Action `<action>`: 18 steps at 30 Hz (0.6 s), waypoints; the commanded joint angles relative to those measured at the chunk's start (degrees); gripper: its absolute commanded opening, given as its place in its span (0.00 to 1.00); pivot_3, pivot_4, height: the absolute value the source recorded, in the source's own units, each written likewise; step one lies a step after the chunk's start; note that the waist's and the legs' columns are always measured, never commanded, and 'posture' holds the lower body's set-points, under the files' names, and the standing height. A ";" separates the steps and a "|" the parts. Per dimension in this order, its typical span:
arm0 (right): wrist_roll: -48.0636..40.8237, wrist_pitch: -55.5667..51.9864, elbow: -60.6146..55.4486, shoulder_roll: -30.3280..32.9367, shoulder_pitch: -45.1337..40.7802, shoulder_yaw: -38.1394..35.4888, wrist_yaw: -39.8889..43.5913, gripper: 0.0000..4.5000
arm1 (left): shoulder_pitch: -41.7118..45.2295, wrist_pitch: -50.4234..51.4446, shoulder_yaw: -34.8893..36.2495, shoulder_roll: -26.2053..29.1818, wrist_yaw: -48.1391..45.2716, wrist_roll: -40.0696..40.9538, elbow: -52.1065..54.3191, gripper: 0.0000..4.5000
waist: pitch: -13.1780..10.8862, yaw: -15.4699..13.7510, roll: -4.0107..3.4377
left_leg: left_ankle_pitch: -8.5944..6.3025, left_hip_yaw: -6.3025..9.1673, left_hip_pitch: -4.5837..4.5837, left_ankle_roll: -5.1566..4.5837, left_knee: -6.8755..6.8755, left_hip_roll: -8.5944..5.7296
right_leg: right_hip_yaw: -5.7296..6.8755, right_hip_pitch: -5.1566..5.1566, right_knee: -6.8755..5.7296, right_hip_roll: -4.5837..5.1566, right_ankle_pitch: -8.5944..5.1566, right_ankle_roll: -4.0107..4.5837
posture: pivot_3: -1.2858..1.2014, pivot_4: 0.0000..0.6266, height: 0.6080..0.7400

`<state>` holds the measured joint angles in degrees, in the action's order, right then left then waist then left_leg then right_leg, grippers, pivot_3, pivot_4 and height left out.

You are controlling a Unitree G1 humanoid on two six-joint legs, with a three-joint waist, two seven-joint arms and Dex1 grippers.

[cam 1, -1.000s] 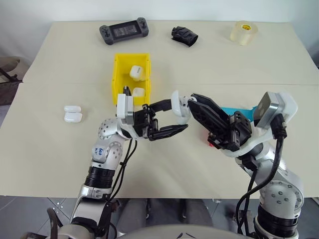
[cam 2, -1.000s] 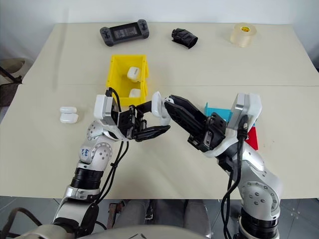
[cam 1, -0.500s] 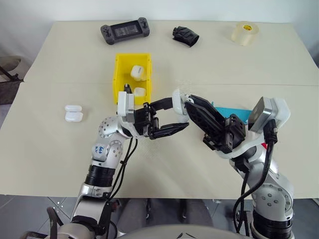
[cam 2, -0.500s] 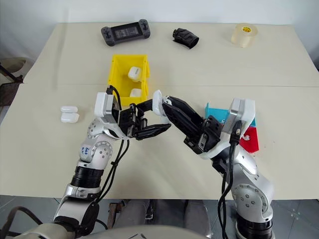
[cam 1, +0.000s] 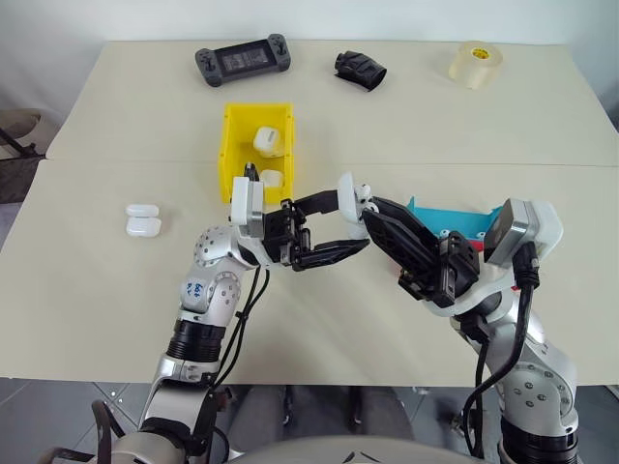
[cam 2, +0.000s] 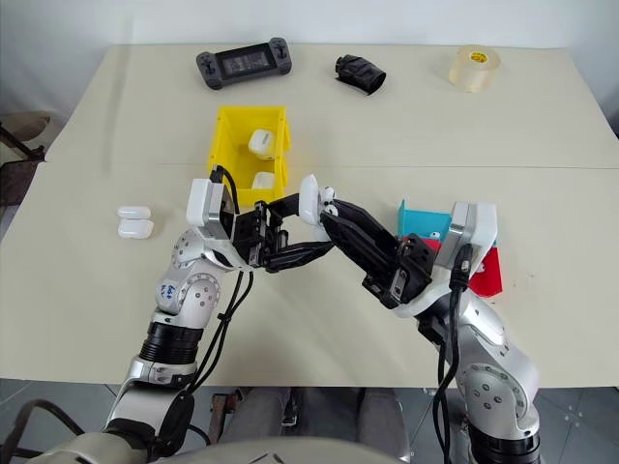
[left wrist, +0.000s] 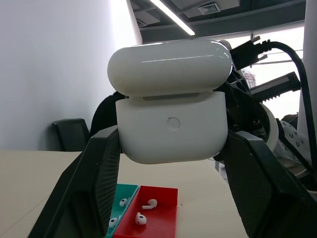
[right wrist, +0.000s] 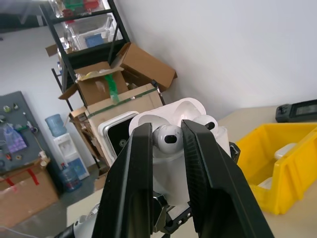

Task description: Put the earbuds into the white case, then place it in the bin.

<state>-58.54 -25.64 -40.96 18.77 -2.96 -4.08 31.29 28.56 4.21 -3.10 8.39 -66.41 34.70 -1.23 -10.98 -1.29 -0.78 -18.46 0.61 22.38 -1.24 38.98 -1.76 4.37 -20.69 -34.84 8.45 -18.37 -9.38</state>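
White case [left wrist: 171, 129] pinched open in left gripper [cam 1: 340, 227], steadied so right gripper [right wrist: 167, 139], pinching earbud [right wrist: 167, 138], seats it.

A glossy white rounded plastic earbud case [left wrist: 171, 116] sits between matte black gripper fingers [left wrist: 94, 186]. The rectangular plastic bin [cam 1: 232, 145] is bright yellow. Small white earbuds [left wrist: 148, 204] lie in a flat red tray [left wrist: 166, 223] beside a teal tray [left wrist: 128, 191]. The tabletop [cam 1: 116, 106] is pale beige.
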 commanded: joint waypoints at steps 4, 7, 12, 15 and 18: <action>-1.07 1.19 -0.65 4.97 -0.28 -6.32 0.76 0.40 | 0.34 -1.09 0.50 1.73 -1.34 -0.32 0.85 0.61 | 0.00 -0.04 0.00 | 0.00 -0.01 0.01 0.00 0.00 -0.01 | 0.00 0.00 0.01 0.00 0.00 0.00 | 0.52 0.24 1.00; -1.83 1.41 -0.37 7.47 0.88 -9.24 1.22 0.40 | -0.07 -1.08 0.67 2.59 -1.09 -0.62 0.73 0.61 | -0.01 -0.15 0.02 | -0.01 0.00 0.01 -0.01 -0.01 0.00 | 0.02 0.04 0.08 0.02 0.00 0.00 | 0.52 0.24 1.00; 1.78 1.31 1.14 16.13 7.38 -15.47 7.31 0.40 | 0.94 -5.20 -1.98 8.77 -0.56 -10.30 -0.69 0.61 | -0.01 -0.19 0.02 | -0.01 -0.03 0.00 -0.03 -0.08 -0.05 | 0.04 0.05 0.14 0.01 0.00 0.00 | 0.52 0.24 1.00; 0.84 -0.41 1.52 19.16 8.68 -16.33 8.41 0.40 | 2.09 -3.29 -2.44 11.26 -0.76 -11.09 -0.47 0.61 | -0.02 -0.09 0.03 | -0.01 -0.06 -0.01 -0.04 -0.09 -0.02 | 0.03 0.05 0.13 0.01 0.00 0.00 | 0.52 0.24 1.00; 2.48 0.41 1.40 19.35 7.37 -15.09 8.12 0.40 | 3.27 -5.27 -4.81 13.91 -1.81 -15.32 -0.60 0.61 | -0.03 -0.12 0.04 | 0.00 -0.03 -0.01 -0.03 -0.07 0.14 | 0.05 0.05 0.13 0.00 0.00 0.00 | 0.52 0.24 1.00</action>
<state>-56.27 -26.23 -38.08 37.80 5.02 -18.71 39.13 30.94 0.50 -7.18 21.51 -67.61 21.29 -3.07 -11.01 -1.41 -0.74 -18.46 0.57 22.38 -1.27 38.90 -1.66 4.42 -20.64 -34.71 8.45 -18.37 -9.37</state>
